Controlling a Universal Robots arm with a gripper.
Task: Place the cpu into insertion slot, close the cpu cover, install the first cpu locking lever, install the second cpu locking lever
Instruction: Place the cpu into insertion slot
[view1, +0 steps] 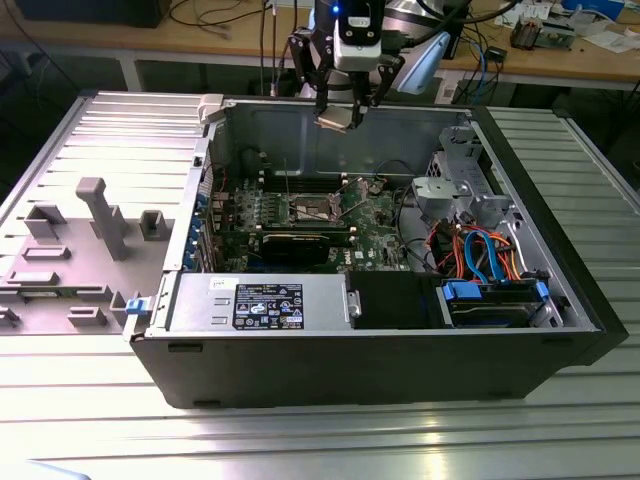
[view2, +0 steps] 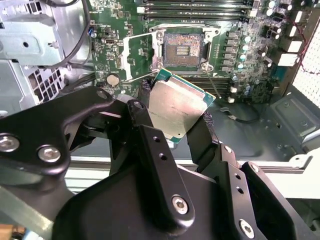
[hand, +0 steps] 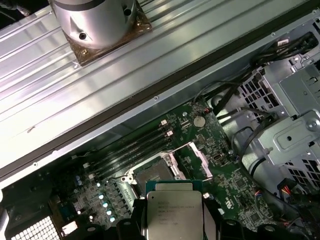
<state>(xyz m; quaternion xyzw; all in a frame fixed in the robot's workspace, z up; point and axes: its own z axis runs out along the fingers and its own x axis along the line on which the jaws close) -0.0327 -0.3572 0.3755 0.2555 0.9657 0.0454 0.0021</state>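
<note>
Gripper (view2: 172, 122) pinches the cpu (view2: 177, 107) by opposite edges, well above the insertion slot (view2: 182, 47). Cpu cover (view2: 137, 56) stands flipped open just beside the slot. Black fingers (view2: 150, 145) hide pt of the cpu's edges.

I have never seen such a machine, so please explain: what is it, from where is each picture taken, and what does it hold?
It is a robot arm; its gripper hangs above an open computer case lying on a metal table. The exterior view sees everything from off the arm. Both wrist views come from cameras riding on the arm, looking down into the case. The gripper grips the cpu, a flat silver chip, by its edges. On the green board below, the insertion slot is empty and the cpu cover stands open.
</note>
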